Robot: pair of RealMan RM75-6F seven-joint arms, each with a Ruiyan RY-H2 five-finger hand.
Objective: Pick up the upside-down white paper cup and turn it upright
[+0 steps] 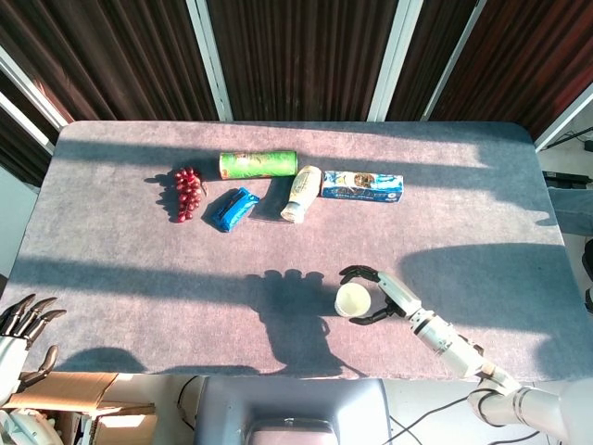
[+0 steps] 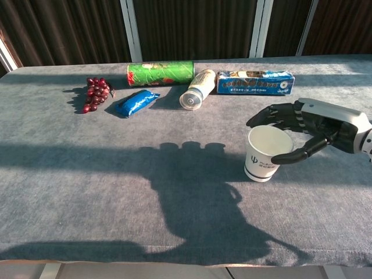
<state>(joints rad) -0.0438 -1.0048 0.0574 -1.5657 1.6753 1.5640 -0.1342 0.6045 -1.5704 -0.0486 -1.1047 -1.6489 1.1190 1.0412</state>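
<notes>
Paper cup [image 2: 267, 153]: white with a dark band near the base, standing upright on the grey table [image 2: 87, 192], mouth up, toward the front edge, well in front of the blue box.

Right hand [image 2: 308, 131]: just to the right of the cup, fingers spread apart and arched around its rim, thumb in front, other fingers behind. It holds nothing; whether any fingertip touches the cup cannot be told.

Left hand [image 1: 20, 326]: far to the left of the cup, off the table's front corner, fingers apart and empty.

Back row, well behind the cup, left to right:
- grapes [image 2: 96, 93], dark red bunch;
- blue packet [image 2: 135, 103], lying flat;
- green can [image 2: 160, 73], on its side;
- cream bottle [image 2: 197, 89], on its side, cap toward the front;
- blue box [image 2: 254, 81], long, lying flat.
</notes>
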